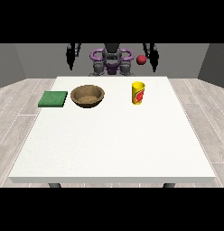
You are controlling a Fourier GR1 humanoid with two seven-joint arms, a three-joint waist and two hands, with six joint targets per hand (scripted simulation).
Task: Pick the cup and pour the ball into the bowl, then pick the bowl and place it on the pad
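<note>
We see a big white table [114,144] first; on it, near the far edge, sit a brown bowl [87,96], a green pad [53,99] just beside the bowl at the view's left, and a yellow cup [138,92] with a red mark, well apart from the bowl at the view's right; a small red ball [141,59] shows above and behind the cup, not in it. We think the cup is light and stiff and maybe a bit slippery, so we would hold it around its middle; the bowl looks hard and heavier, so we would take it by the rim. The hand at the view's right [154,63] and the hand at the view's left [70,58] hang up high, touching nothing; we cannot tell how their fingers lie.
</note>
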